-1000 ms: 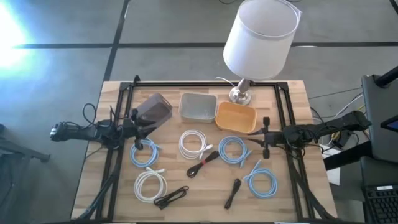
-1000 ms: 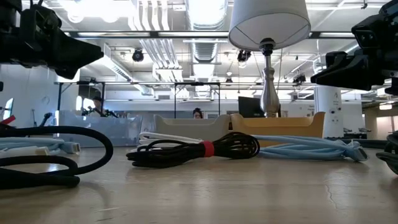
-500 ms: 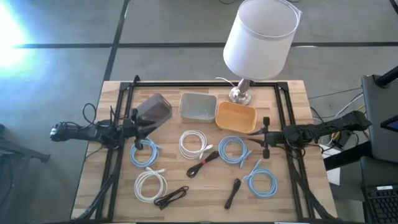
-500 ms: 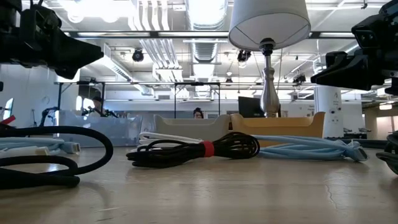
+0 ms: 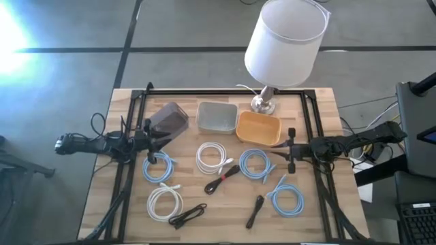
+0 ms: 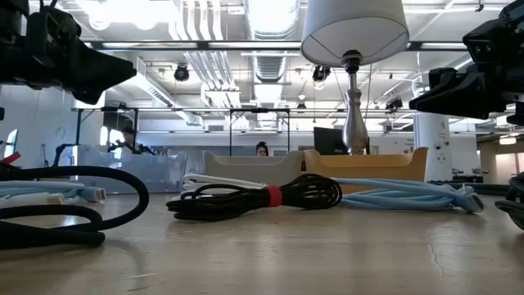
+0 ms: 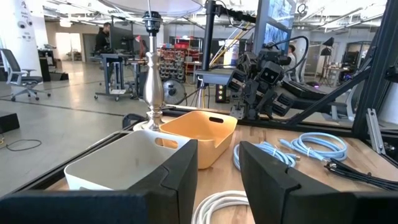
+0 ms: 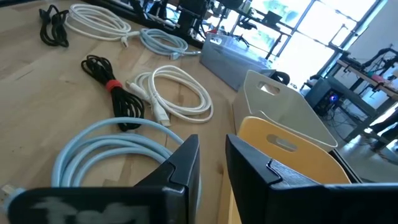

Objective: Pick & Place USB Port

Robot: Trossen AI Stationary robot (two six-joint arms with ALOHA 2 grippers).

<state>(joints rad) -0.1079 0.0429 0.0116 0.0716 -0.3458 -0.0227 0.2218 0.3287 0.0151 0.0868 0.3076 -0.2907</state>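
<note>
Several coiled cables lie flat on the wooden table: light-blue coils [image 5: 158,167] [image 5: 255,163] [image 5: 286,199], white coils [image 5: 214,156] [image 5: 165,202], a black bundle with a red tie [image 5: 221,180] [image 6: 262,197], and two more black bundles [image 5: 187,216] [image 5: 254,211]. My left gripper [image 5: 162,140] [image 7: 219,152] hovers open above the table's left side, beside the clear bin [image 5: 169,119]. My right gripper [image 5: 285,147] [image 8: 212,146] hovers open at the right, near the orange bin [image 5: 258,128]. Both hold nothing.
A white bin [image 5: 216,117] stands between the clear and orange bins along the far side. A lamp with a white shade [image 5: 283,41] rises from its base [image 5: 264,103] behind them. A black frame [image 5: 225,90] borders the table. Bare wood lies along the near edge.
</note>
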